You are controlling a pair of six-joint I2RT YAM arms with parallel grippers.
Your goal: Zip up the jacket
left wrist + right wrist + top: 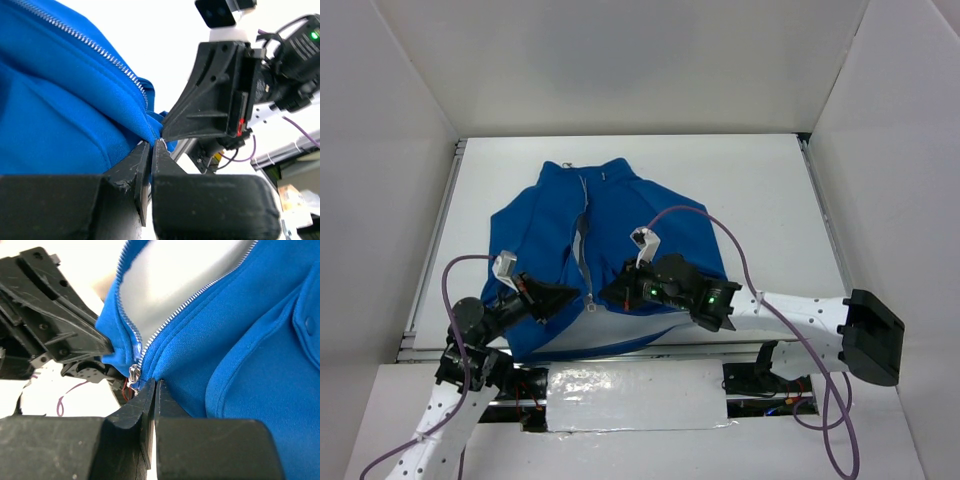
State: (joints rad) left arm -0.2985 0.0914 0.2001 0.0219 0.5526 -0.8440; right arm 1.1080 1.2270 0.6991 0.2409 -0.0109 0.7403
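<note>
— Blue fleece, that's the jacket (620, 235). Where is it lying?
— Spread on the white tabletop (760, 200), collar at the far side, hem toward the arm bases.
— And the left fingers (141, 159)?
— Pressed together on the hem's edge, beside the foot of the zipper (582, 250).
— The right fingers (146, 399)?
— Pinched on the hem too, just below the slider (134, 374). Above it the silver teeth run apart, with pale lining between. The two pairs of fingertips nearly meet.
</note>
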